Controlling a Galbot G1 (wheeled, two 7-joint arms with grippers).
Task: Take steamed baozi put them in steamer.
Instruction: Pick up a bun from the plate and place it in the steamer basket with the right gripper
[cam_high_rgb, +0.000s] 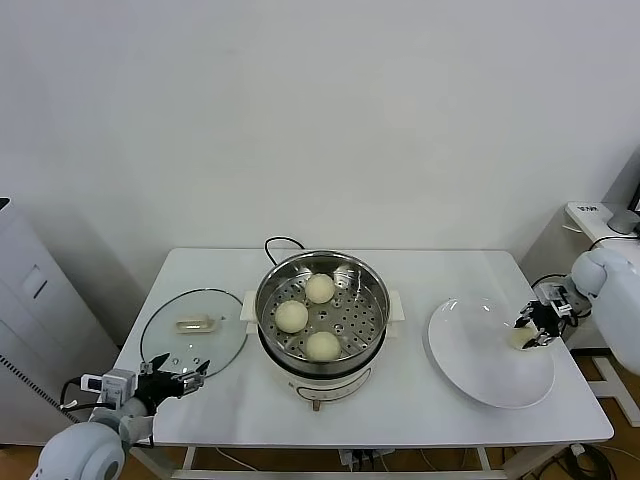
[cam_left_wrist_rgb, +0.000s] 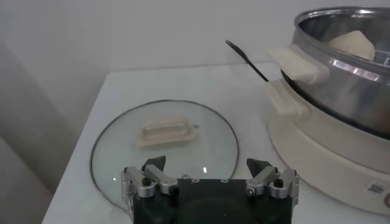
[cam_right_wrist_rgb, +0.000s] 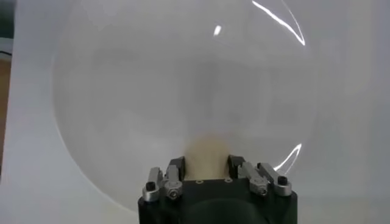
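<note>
In the head view, the right gripper (cam_high_rgb: 535, 328) is over the right edge of the white plate (cam_high_rgb: 480, 365), and its fingers are closed around one bun (cam_high_rgb: 519, 337), which lies on the plate. To the left of this gripper, in the middle of the table (cam_high_rgb: 400, 400), stands the steamer (cam_high_rgb: 322, 320). Three other buns (cam_high_rgb: 291, 316) are already inside it on the perforated tray. The left gripper (cam_high_rgb: 185, 379) is near the front left corner of the table, with its fingers wide apart and holding nothing. Just behind it lies the glass lid (cam_high_rgb: 195, 333), flat on the table, beside the steamer.

In the left wrist view, the left gripper (cam_left_wrist_rgb: 210, 171) shows its two fingertips (cam_left_wrist_rgb: 154, 164) far from each other, with nothing between them. The lid (cam_left_wrist_rgb: 164, 146) is directly ahead of the fingers, with its pale handle on top. The steamer (cam_left_wrist_rgb: 341, 91) stands ahead and to one side, on its white base, and one bun (cam_left_wrist_rgb: 352, 44) is visible over its rim. A black cord (cam_left_wrist_rgb: 245, 59) goes behind the steamer.

In the right wrist view, the right gripper (cam_right_wrist_rgb: 206, 164) grips the bun (cam_right_wrist_rgb: 206, 157) between its two fingers. The bun touches both fingers (cam_right_wrist_rgb: 175, 167) and rests on the plate (cam_right_wrist_rgb: 183, 79), near its edge.
</note>
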